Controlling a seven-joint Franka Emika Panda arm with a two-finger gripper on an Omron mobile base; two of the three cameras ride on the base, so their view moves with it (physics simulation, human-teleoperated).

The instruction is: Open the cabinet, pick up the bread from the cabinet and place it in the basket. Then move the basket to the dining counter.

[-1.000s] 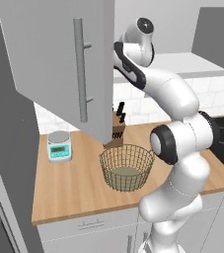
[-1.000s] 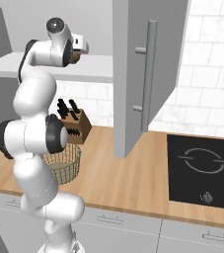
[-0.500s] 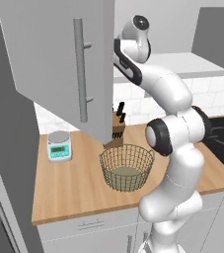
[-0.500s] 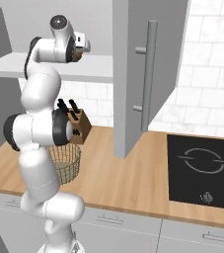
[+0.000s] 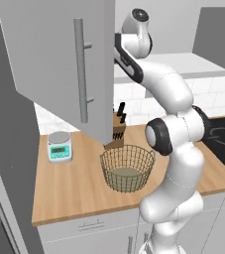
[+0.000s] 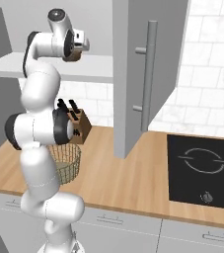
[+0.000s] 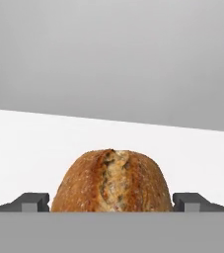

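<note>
On your far left in the left base view a small kitchen scale sits on the wood counter. Next comes the cabinet, both doors swung open, the near one hanging over the counter with its bar handle toward you. Below its edge stands a knife block, and just in front of that the basket rests on the counter, nothing in it. Your arm reaches up into the cabinet. In the hand view the bread is lifted off the white shelf, and the gripper stands wide apart, one fingertip on each side of the loaf, clamping it. At the right, a black hob lies in the counter.
</note>
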